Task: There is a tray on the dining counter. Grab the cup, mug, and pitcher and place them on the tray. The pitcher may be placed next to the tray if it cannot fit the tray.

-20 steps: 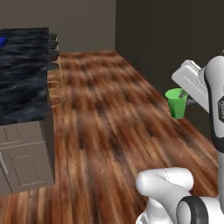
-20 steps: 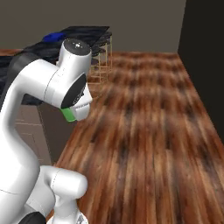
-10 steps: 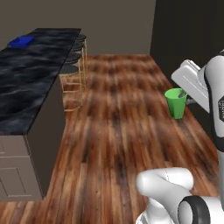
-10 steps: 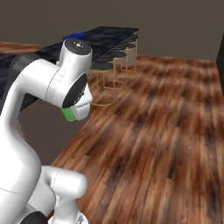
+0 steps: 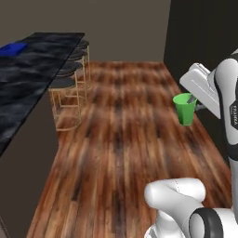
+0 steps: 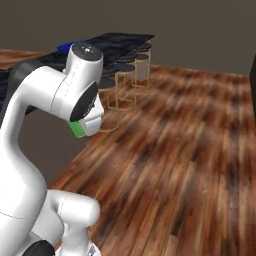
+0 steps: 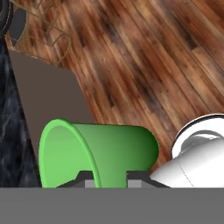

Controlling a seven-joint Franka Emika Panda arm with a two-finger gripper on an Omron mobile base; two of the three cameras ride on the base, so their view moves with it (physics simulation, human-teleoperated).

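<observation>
Cup [image 5: 185, 109] is gripped at its rim by the fingers [image 7: 106, 176]; tray [image 5: 13, 49] is seen far left on the dark surface [image 5: 32, 79].

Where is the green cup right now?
The cup is gripped in the end effector, carried above the wood floor at the right of the left base view, far from the tray on the counter.

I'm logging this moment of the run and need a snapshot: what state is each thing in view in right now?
Small bright green tapered cup: upright, held off the floor, a finger inside its rim.
Two-finger gripper: shut on the cup's wall.
Bright blue rectangular tray: lying flat on the counter, far from the cup.
Long black marble dining counter: bears the tray at its far end.
Round dark stools with thin gold frames: standing tucked along the counter.
</observation>
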